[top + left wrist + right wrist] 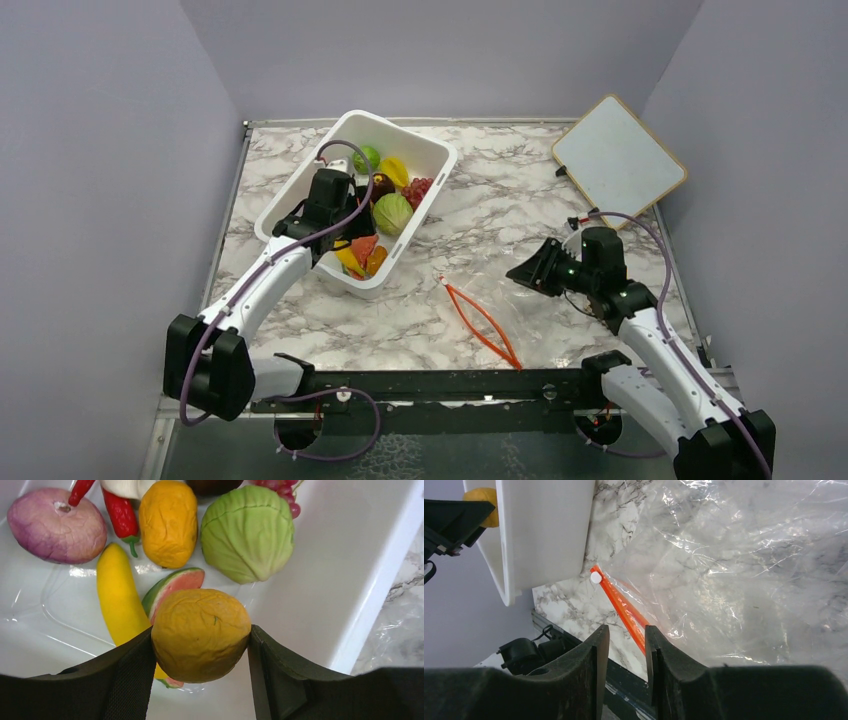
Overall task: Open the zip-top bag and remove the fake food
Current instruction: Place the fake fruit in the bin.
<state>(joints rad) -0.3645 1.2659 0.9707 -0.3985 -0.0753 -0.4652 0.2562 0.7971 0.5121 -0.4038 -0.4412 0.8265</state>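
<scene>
The zip-top bag [744, 580] was judged emptied, an orange [200, 630] being clamped by the left claw [201, 647], the right claw [626, 632] barely parted, empty.

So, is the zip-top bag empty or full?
Empty. The zip-top bag lies flat on the table, marble showing through, nothing inside.

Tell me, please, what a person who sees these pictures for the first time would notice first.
The left gripper stands out: it is shut on a round orange fruit inside the white tub, which holds bright toy food such as a banana and a green cabbage. To the right, the clear zip-top bag lies flat on the marble table, its orange-red zip strip vivid, with the right gripper above it.
</scene>
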